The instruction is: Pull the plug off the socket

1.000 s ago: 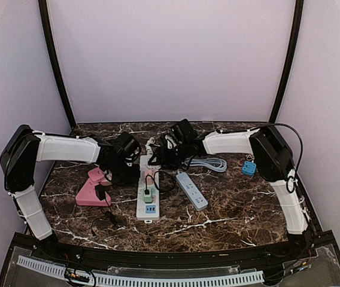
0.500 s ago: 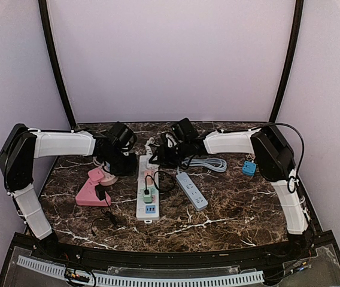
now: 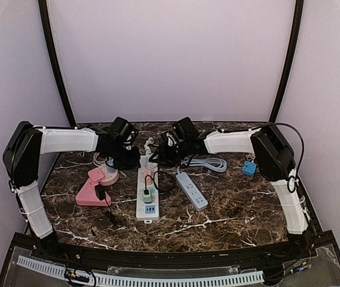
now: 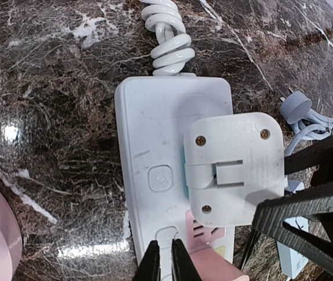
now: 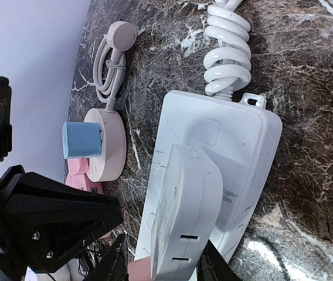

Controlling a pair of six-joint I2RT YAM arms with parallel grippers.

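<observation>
Right pincer [image 5: 163, 266] straddles white plug [image 5: 187, 205] on power strip [image 4: 149, 146]; can't tell if I'm gripping. My left pincer [image 4: 163, 263] clenched beside plug.

The adapter plug [image 4: 234, 170] sits at the far end of the central power strip [image 4: 146, 129]. A second strip [image 3: 192, 191] lies at its 3 o'clock, a socket block [image 3: 90, 192] at 9.

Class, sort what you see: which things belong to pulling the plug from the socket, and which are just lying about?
Belongs to the job: white plug adapter; white power strip; right gripper; left gripper.

Lying about: grey power strip; pink socket block; blue cube; grey cable.
</observation>
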